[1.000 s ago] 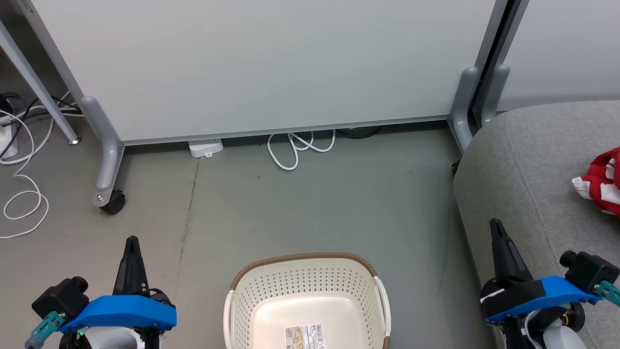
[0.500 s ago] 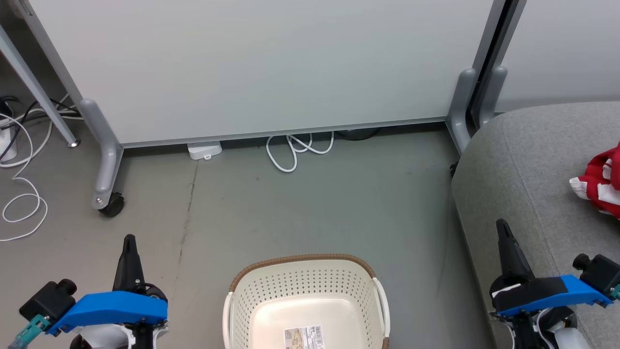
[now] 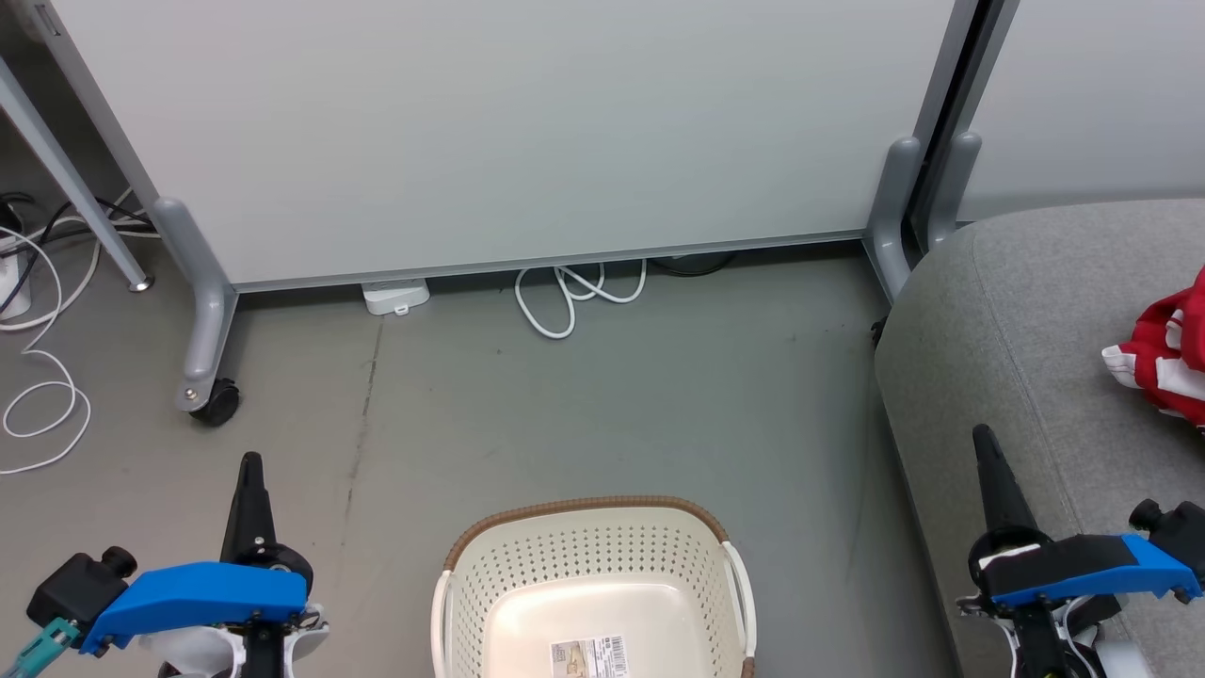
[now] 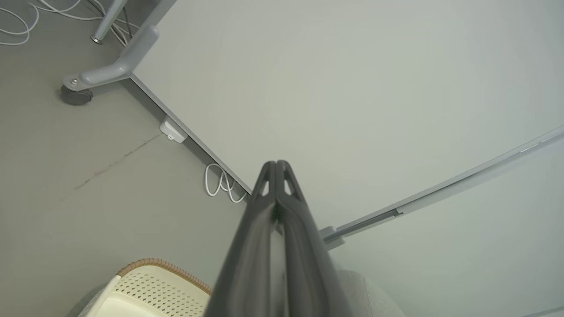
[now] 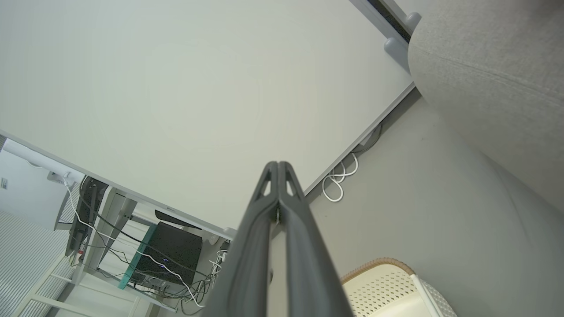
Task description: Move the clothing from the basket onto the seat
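As one basket (image 3: 586, 563) stands, one clothing heap (image 3: 1167, 365) tops the seat (image 3: 1017, 311).

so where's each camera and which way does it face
head view: on the head, facing forward and down at basket and seat; left claw and right claw show.
left wrist view: on that wrist, along left claw toward the partition panel.
right wrist view: on that wrist, along right claw toward partition panel and seat.
shared: basket in all three.

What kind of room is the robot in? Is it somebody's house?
Probably an office or lab rather than a home: a white partition panel stands on wheels, loose cables lie along its foot, and the floor is bare grey.
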Robot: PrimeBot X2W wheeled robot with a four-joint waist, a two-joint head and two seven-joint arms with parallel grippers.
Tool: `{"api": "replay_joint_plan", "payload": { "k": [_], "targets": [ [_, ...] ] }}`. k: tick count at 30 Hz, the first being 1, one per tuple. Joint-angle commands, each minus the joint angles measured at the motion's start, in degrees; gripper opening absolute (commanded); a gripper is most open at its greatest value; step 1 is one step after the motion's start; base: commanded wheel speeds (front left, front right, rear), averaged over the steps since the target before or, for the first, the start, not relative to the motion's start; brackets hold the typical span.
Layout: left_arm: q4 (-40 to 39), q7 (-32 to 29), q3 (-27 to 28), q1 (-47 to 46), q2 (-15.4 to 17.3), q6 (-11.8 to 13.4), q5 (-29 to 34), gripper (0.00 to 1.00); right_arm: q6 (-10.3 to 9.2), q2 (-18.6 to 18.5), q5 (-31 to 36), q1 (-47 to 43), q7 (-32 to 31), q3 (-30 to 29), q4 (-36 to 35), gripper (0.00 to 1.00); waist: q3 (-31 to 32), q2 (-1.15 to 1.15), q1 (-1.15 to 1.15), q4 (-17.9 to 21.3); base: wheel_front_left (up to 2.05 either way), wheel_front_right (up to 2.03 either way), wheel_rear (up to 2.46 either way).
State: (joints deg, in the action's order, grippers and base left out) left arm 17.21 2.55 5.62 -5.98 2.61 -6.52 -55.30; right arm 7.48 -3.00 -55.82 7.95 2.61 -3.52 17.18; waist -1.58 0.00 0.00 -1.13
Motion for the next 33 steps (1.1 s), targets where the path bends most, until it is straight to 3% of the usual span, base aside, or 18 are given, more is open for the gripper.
{"api": "replay_joint_plan", "payload": {
  "k": [1,33],
  "targets": [
    [-1.0,-0.4,0.4,-0.8,0.3,0.2,-1.7,0.0,0.02,0.0,-1.7,-0.2,-0.4,-0.2,-0.9,0.0,0.0,0.0,0.0,0.0,0.0,0.0,0.0],
    [-3.1,-5.2,0.7,-0.7,0.4,0.5,-20.5,0.0,0.02,0.1,-20.3,-0.8,-5.2,-1.8,-1.9,0.0,0.8,0.0,0.0,0.5,0.0,0.0,0.0]
  ]
}}
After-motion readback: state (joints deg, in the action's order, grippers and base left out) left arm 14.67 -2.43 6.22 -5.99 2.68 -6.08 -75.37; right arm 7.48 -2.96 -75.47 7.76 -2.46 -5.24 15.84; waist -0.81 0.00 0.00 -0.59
